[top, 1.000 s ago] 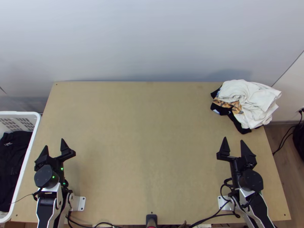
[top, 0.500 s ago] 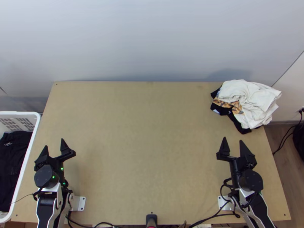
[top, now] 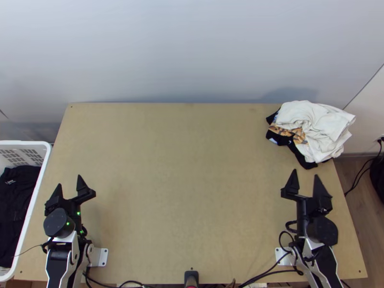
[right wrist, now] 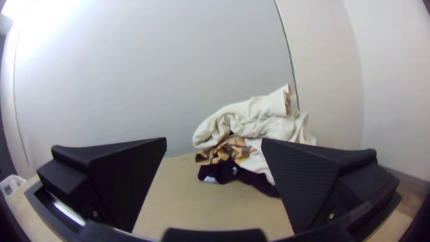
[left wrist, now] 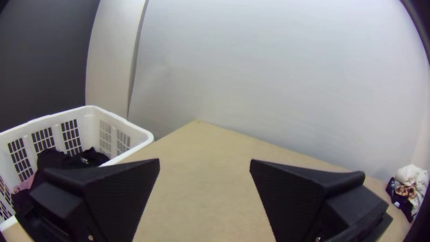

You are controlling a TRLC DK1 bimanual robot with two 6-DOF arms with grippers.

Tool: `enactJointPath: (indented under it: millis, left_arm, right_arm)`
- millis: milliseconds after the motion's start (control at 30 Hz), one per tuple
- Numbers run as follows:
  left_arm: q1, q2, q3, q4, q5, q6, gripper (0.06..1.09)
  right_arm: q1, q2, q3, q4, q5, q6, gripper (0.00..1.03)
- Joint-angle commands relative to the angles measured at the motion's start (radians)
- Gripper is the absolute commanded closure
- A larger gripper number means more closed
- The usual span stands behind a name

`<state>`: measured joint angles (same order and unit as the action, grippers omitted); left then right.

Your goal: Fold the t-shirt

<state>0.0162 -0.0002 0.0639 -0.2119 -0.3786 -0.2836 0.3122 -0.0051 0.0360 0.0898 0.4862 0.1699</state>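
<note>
"How do the fingers stand?"

"Parted on both: the right gripper and the left gripper have nothing between them."

"And the t-shirt?"

"Probably the cream garment, bunched over a black garment at the table's far right corner, ahead of the right gripper."

"So fetching comes first?"

"I'd say so; folding hasn't begun. Let the right one pinch a raised cream ridge, shallowly, so the black cloth isn't caught too. Lift high enough to peel them apart, then lay it mid-table, where both arms can pull it flat by hem or shoulders."

"The laundry basket?"

"Beyond the left side, away from that work."
</note>
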Motion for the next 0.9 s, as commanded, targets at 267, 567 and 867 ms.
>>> enactJointPath:
  millis: [267,567,867]
  left_arm:
    - [-0.070,0.008,0.114,0.016,-0.045,0.287,0.10]
    - [0.019,0.181,0.366,-0.129,-0.051,0.259,0.10]
    - [0.123,0.549,0.731,-0.228,-0.049,0.156,0.10]
  right_arm:
    - [0.042,0.030,0.131,0.113,0.037,-0.313,0.04]
    - [0.015,0.157,0.340,-0.147,0.045,-0.267,0.04]
    - [-0.002,0.409,0.582,-0.367,0.041,-0.147,0.04]
